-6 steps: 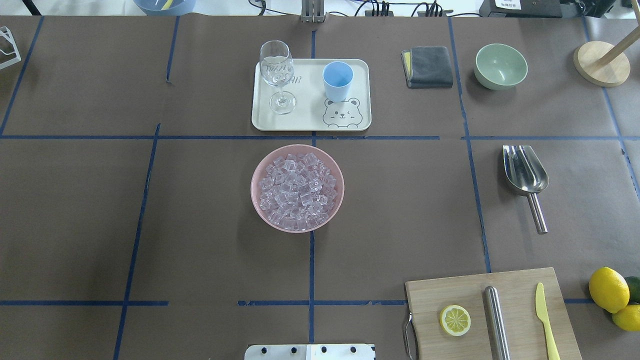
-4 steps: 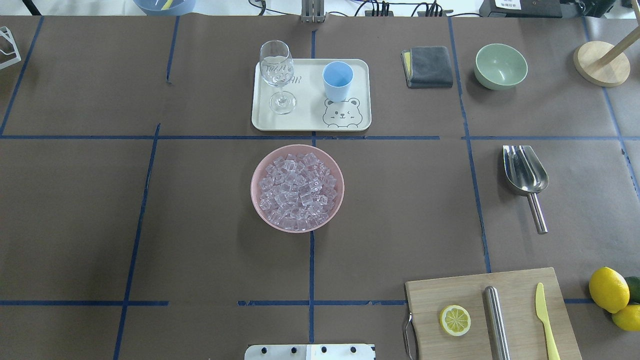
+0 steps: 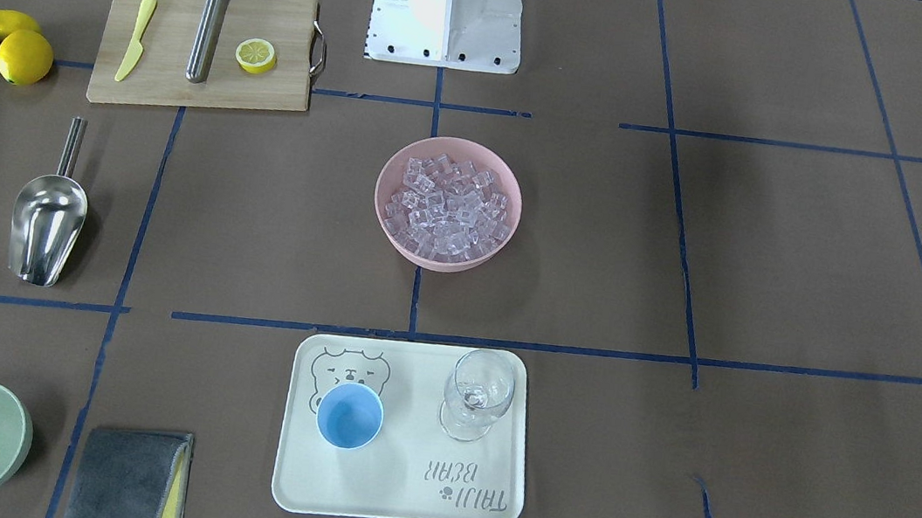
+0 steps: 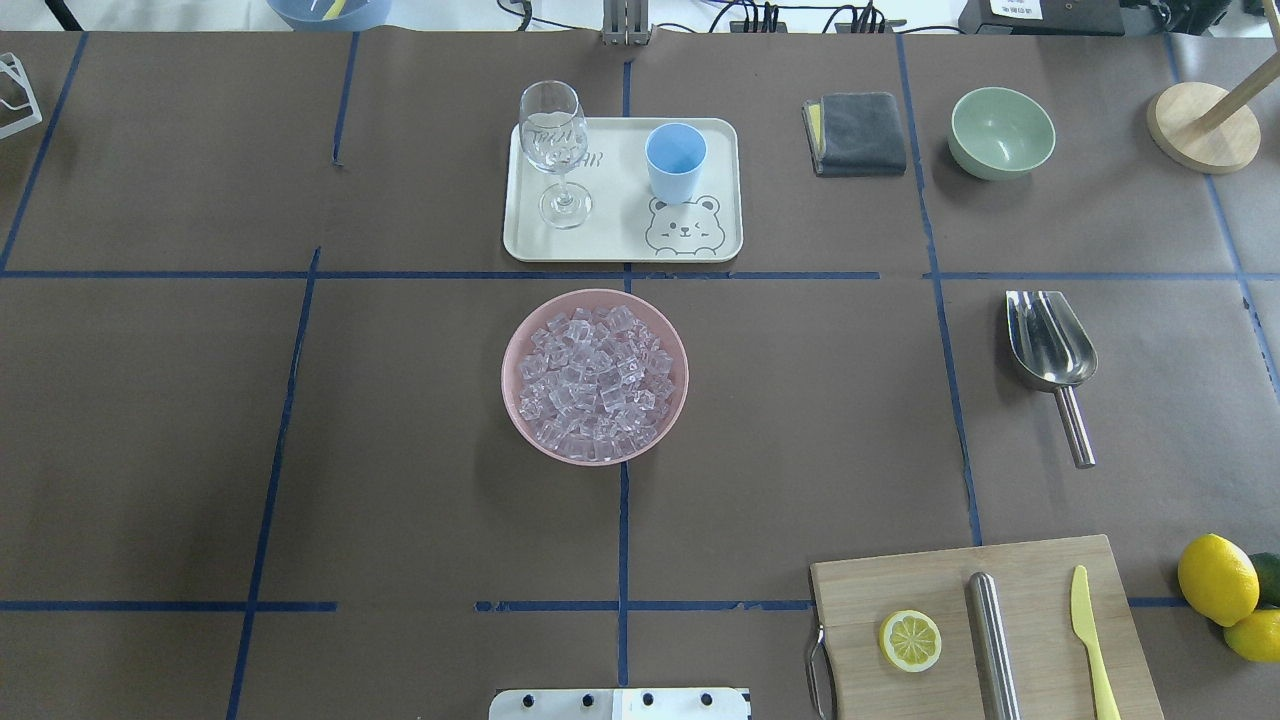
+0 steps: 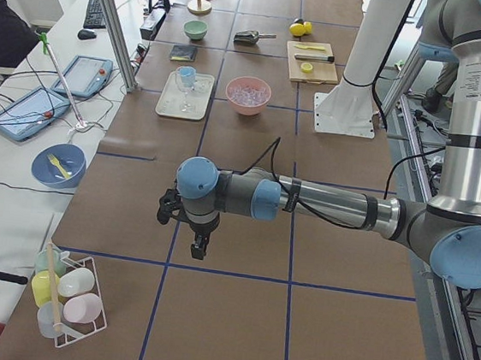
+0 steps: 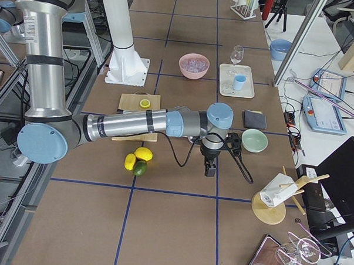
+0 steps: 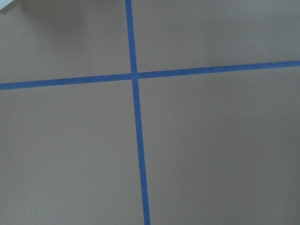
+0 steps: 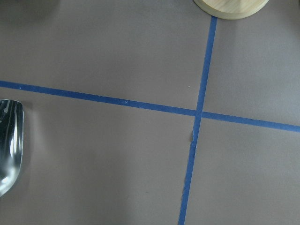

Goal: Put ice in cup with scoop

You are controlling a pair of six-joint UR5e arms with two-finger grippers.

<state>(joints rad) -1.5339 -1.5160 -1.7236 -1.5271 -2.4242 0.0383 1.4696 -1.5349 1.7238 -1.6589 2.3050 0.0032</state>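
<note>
Shiny steel scoop [image 4: 1050, 350] lies right of clear ice cubes [image 4: 597, 385]; left pincer [image 5: 199, 248], right pincer [image 6: 209, 171]: apart or together, cannot tell.

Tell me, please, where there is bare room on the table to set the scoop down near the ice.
Bare paper lies between the pink bowl and the scoop, and all along the robot's left of bowl and tray. Crowded: the robot's right side, with cutting board, lemons, green bowl and cloth.
</note>
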